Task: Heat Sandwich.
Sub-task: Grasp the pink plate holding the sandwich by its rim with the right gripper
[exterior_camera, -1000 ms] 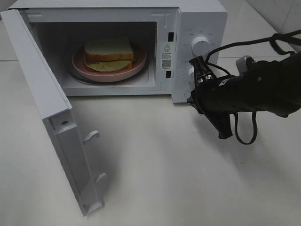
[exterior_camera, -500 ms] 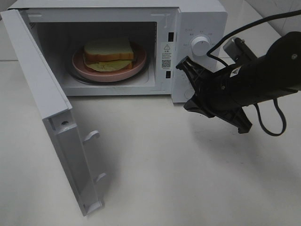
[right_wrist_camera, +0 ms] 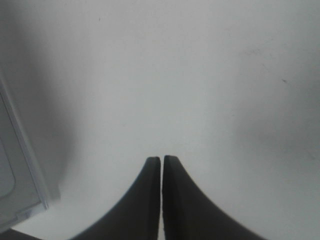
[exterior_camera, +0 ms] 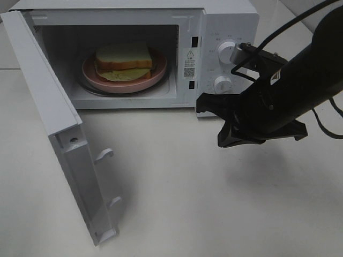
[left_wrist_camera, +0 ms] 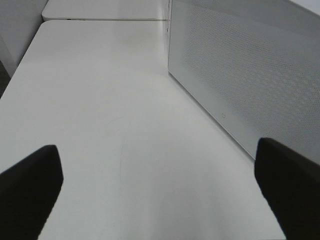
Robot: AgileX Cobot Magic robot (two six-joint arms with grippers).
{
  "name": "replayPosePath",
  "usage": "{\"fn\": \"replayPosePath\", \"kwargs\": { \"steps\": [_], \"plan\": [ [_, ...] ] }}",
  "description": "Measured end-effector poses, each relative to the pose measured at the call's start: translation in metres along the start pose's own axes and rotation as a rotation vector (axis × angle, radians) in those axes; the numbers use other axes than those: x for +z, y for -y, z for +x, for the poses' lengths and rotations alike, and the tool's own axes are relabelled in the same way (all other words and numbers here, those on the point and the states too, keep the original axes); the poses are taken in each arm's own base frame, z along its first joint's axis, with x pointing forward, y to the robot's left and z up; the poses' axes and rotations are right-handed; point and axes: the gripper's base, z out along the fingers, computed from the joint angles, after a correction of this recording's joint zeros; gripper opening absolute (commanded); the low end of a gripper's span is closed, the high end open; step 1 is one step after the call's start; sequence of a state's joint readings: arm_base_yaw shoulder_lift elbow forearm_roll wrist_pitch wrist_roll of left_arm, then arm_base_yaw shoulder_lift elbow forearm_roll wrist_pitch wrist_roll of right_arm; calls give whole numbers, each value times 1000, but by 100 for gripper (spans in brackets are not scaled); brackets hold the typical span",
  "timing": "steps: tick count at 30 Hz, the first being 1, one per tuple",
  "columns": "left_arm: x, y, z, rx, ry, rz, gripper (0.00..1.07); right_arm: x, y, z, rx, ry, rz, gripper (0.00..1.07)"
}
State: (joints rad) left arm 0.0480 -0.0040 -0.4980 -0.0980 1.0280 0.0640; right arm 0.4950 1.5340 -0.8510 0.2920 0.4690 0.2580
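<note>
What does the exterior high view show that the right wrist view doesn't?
Only exterior high: the microwave, door open, with the sandwich on the pink plate inside. Only right wrist: a close look at the right gripper, its tips pressed together, holding nothing. Both: the white table and the right gripper itself.

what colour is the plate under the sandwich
Pink; the plate under the sandwich shows best in the exterior high view.
</note>
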Motion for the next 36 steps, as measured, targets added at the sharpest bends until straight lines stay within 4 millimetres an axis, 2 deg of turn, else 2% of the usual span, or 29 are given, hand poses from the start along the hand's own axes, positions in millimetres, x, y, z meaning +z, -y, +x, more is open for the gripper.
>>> {"fn": "replayPosePath", "kwargs": {
  "steps": [3,11,12,15,17,18,20,21,24,26,28,30,34,35,36],
  "plan": [
    [0,0,0,0,0,0,101,-3,-2,-1,-83,-26,2,5],
    [0,0,0,0,0,0,101,-16,-9,-4,-503,-126,-5,5],
    [0,0,0,0,0,0,101,-16,-9,-4,-503,-126,-5,5],
    [0,0,0,0,0,0,101,-19,-9,-4,-782,-164,-23,5],
    [0,0,0,0,0,0,101,-19,-9,-3,-844,-171,-27,5],
    [0,0,0,0,0,0,101,-20,-8,-2,-984,-187,-35,5],
    [0,0,0,0,0,0,101,-20,-7,-2,-1130,-201,-44,5],
    [0,0,0,0,0,0,101,-20,-7,-2,-1130,-201,-44,5],
    [0,0,0,0,0,0,101,-20,-5,-1,-1374,-219,-57,5],
    [0,0,0,0,0,0,101,-21,-5,-1,-1432,-224,-58,5],
    [0,0,0,0,0,0,101,-21,-3,-1,-1563,-244,-55,8],
    [0,0,0,0,0,0,101,-21,-2,-1,-1593,-254,-53,9],
    [0,0,0,0,0,0,101,-21,2,-2,-1657,-280,-16,32],
    [0,0,0,0,0,0,101,-21,2,-2,-1657,-280,-16,32],
    [0,0,0,0,0,0,101,-21,3,-3,-1665,-285,-5,46]
  ]
}}
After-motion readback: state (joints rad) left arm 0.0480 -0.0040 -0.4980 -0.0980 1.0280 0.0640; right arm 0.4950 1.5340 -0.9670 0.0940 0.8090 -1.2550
